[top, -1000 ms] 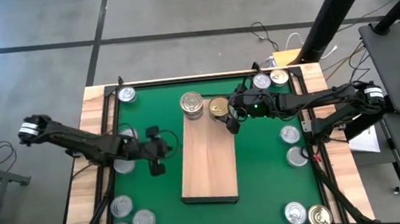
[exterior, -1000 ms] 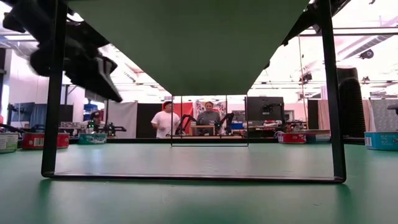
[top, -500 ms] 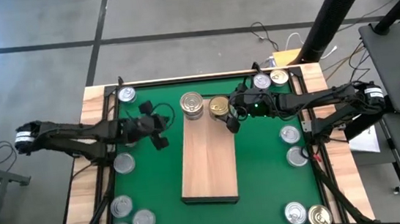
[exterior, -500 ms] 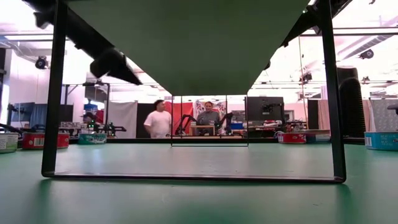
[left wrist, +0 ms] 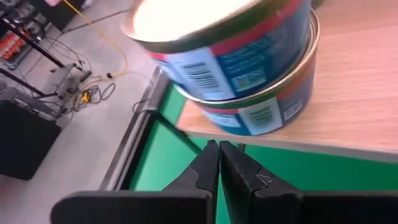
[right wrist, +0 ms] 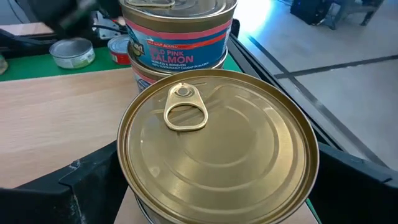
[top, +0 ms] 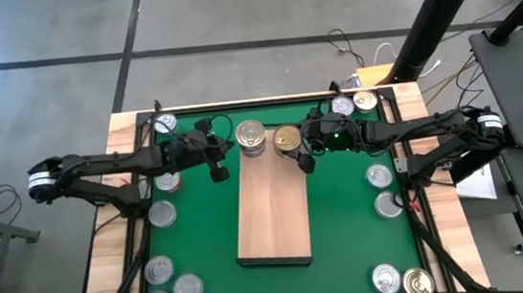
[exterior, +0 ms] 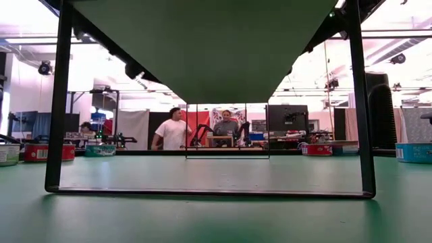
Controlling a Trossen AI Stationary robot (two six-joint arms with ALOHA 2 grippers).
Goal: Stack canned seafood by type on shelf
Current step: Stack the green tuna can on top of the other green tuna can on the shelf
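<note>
The left gripper (top: 221, 151) has swung in from the open green surface (top: 348, 244) left of the shelf (top: 271, 218) to the shelf's far left corner. It now sits just beside the silver-topped stack (top: 252, 136), with its fingers (left wrist: 217, 169) pressed closed on nothing. The right gripper (top: 293, 149) has not moved. It sits at the shelf's far right corner with its fingers (right wrist: 87, 186) spread wide on either side of the gold can (right wrist: 217, 146); I cannot tell whether they touch it. So sorting has only begun: the silver stack of two and the gold can stand side by side at the shelf's far end, and the rest of the board is bare. I count fourteen lids from above, about eleven silver and three gold. Six loose cans (top: 159, 269) lie left of the shelf and six others (top: 378, 175) lie to its right.
</note>
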